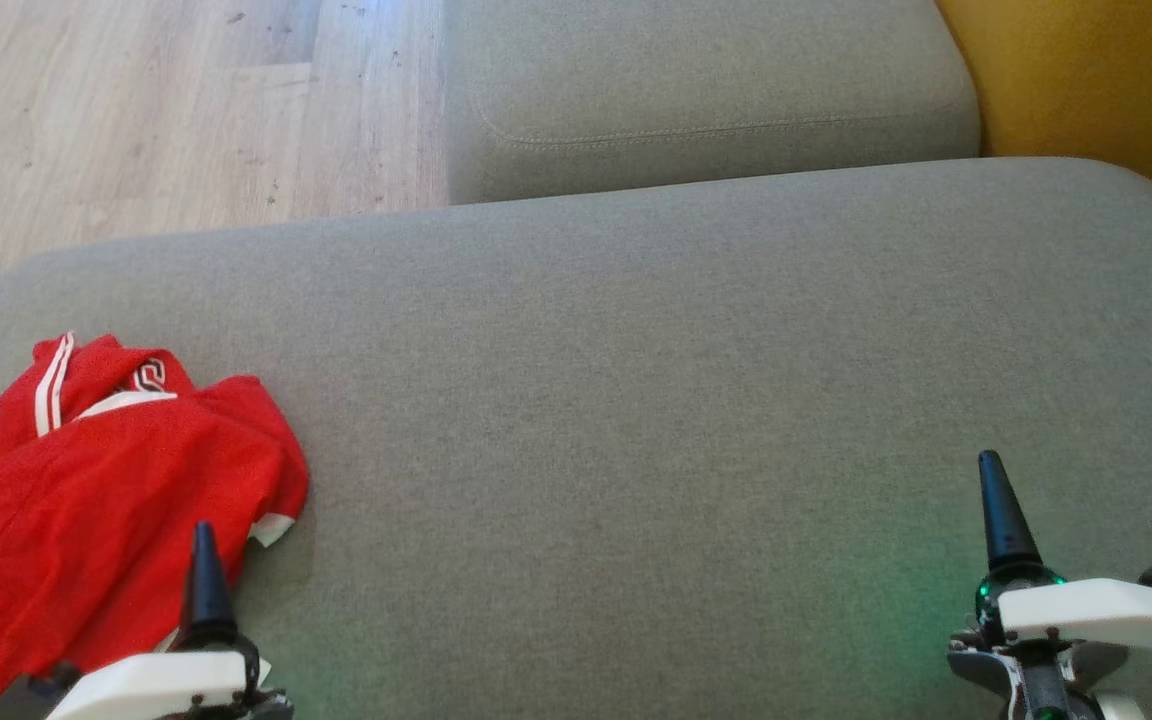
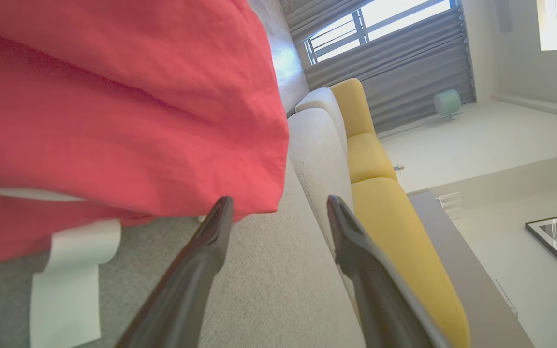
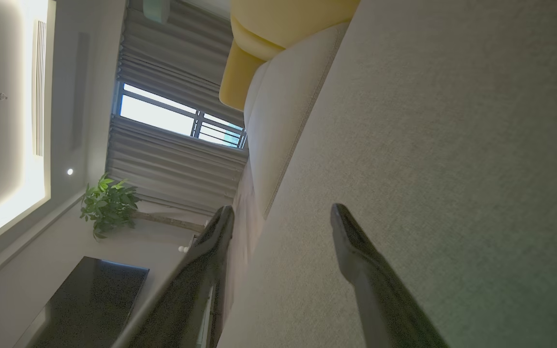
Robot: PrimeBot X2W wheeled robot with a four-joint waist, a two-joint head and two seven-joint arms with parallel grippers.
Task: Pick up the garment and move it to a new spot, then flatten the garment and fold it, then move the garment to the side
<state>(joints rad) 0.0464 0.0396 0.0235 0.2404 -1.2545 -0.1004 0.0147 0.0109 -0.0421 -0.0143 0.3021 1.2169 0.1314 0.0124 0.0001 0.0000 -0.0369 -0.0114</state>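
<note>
Where the grey sofa cushion [image 1: 636, 400] reaches its left end, the crumpled red garment [image 1: 106, 480] with white trim lies, the left jaws spread empty at its near edge, one fingertip [image 2: 218, 222] just beside the cloth. Far right, the right jaws gape empty over bare cushion.

A crumpled red garment [image 1: 106, 500] with white trim lies bunched at the near left, its far part folded over what may be a printed emblem.

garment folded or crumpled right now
Crumpled: the garment lies in a rumpled heap on the cushion, bunched and creased, not spread flat.
</note>
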